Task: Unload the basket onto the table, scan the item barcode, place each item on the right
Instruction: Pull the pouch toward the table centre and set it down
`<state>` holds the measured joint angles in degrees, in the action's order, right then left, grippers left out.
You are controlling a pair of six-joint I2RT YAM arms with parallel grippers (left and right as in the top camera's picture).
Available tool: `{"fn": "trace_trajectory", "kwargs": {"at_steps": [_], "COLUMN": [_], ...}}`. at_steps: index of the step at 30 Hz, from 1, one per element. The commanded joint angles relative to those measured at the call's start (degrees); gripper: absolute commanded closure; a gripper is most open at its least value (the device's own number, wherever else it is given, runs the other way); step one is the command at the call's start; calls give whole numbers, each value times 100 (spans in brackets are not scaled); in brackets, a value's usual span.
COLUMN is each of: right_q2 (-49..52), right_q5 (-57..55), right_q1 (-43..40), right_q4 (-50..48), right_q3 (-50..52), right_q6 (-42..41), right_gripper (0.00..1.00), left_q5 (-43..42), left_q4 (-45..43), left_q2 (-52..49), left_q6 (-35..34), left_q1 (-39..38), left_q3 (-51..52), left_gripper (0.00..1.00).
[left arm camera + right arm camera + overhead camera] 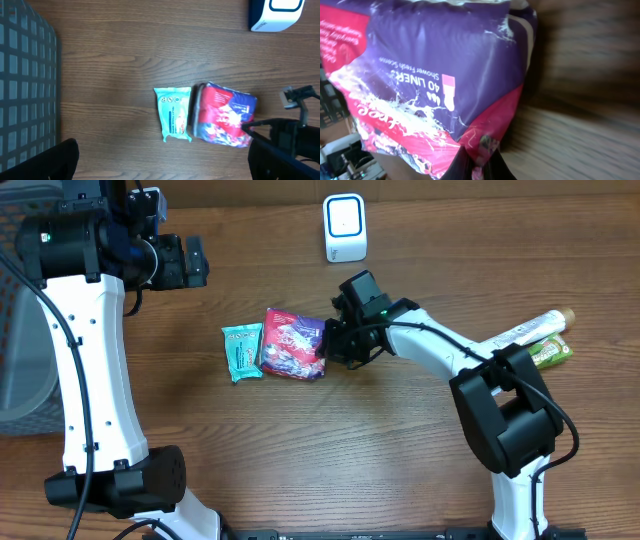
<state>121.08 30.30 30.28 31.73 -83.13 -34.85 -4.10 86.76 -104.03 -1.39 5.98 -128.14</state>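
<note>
A red, purple and pink liner pack [293,344] lies mid-table; it also shows in the left wrist view [223,114] and fills the right wrist view [430,75]. My right gripper [335,346] is shut on the pack's right edge, the plastic pinched between its fingertips [481,167]. The white and blue barcode scanner [345,227] stands at the far middle of the table, its corner in the left wrist view [276,14]. My left gripper [196,262] hangs open at the far left, well away from the pack, its dark fingers [60,159] at the frame's bottom corners. No barcode shows.
A teal wipes packet [242,350] lies against the pack's left side. A white tube [528,329] and a green packet [550,354] lie at the right edge. A grey mesh basket [25,80] stands at the far left.
</note>
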Motion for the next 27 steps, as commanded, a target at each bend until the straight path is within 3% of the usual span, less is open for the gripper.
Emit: {"fn": "trace_trajectory", "kwargs": {"at_steps": [1,5,9,17,27], "right_q2": [-599,-1353,-1969,-1718,-1143], "right_q5": [-90,-1078,-2920,-6100,-6474], "right_q1": [-302,-496,-446,337,763], "right_q4": [354,1207,2404,4301,4557], "right_q3": [-81,-227,-487,-658,-658], "right_q6": [439,754,839,262,186], "right_gripper": [96,96,96,96,96], "left_q5": [2,4,4,4,2], "left_q4": [-7,-7,-4,-7,-7], "left_q2": [-48,-48,-48,-48,-48], "left_q6": [-33,-33,-33,-33,-33], "left_q1": [-28,-28,-28,-28,-28], "left_q3": [-22,-22,-22,-22,-22], "left_gripper": [1,0,0,1,0]}}
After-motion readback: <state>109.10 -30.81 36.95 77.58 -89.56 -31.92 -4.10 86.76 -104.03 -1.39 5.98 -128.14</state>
